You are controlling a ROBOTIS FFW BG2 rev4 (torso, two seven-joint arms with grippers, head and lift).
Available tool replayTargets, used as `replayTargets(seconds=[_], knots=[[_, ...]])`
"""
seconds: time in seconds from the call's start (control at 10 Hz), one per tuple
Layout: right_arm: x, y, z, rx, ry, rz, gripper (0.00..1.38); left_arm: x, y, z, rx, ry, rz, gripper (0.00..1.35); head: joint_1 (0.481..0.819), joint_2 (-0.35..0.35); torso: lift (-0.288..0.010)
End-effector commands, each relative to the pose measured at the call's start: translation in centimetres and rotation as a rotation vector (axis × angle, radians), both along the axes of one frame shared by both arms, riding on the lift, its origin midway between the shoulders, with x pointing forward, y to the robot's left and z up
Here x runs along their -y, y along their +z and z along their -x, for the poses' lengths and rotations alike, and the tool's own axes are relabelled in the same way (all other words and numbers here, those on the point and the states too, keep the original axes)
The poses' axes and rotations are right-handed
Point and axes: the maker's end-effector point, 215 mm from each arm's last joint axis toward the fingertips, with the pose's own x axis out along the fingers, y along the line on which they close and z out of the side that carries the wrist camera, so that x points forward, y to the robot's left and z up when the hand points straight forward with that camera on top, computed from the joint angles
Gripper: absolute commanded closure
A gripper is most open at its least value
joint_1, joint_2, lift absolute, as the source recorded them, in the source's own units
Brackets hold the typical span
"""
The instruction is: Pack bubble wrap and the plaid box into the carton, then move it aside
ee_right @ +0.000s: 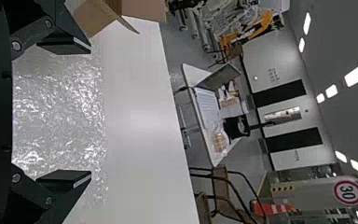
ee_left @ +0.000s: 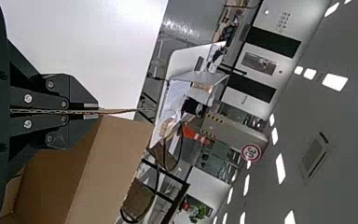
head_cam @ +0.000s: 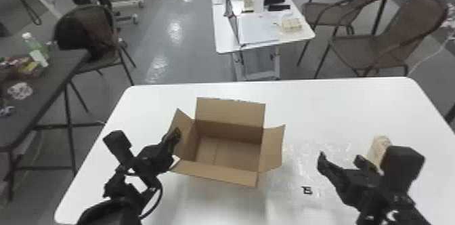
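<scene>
Pinching the nine-o'clock flap (head_cam: 187, 131) of the open brown cardboard carton (head_cam: 230, 176) is the black left gripper (head_cam: 175, 134); at its three o'clock, past clear plastic bubble wrap (head_cam: 304, 160), the black right gripper (head_cam: 340, 158) spreads beside a beige box (head_cam: 377, 147).

Brown wicker chairs (head_cam: 389, 38) flank a cluttered white table (head_cam: 225, 43) on the glossy grey floor (head_cam: 162, 51).
</scene>
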Motion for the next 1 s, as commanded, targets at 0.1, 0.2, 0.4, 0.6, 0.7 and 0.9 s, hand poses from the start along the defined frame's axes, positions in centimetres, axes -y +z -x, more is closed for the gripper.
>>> replayTargets(seconds=[0.1,0.2,0.4,0.6,0.7,0.9], knots=[[-2.0,-2.6,-2.2,-0.149,0.037,-0.011,0.33,0.9,0.2,-0.3,0.006,-0.010,-0.003,1.21,0.695,0.207,-0.027],[-3.0,-4.5,-2.2,-0.218,0.035,-0.054,0.33,0.9,0.3,-0.4,0.009,-0.008,-0.005,1.21,0.695,0.207,-0.027],[-3.9,-7.6,-1.8,-0.347,0.025,-0.098,0.33,1.0,0.3,-0.4,0.007,-0.009,-0.003,1.21,0.695,0.214,-0.027],[-3.9,-7.8,-2.1,-0.398,-0.013,-0.109,0.33,1.5,0.4,-0.6,0.007,-0.016,-0.002,1.21,0.695,0.222,-0.027],[-4.2,-8.8,-2.0,-0.448,-0.015,-0.125,0.33,1.6,0.5,-0.7,0.010,-0.019,-0.002,1.21,0.695,0.221,-0.027],[-3.9,-10.9,-1.6,-0.546,-0.036,-0.104,0.33,2.2,0.9,-1.2,0.014,-0.031,-0.008,1.21,0.695,0.219,-0.027]])
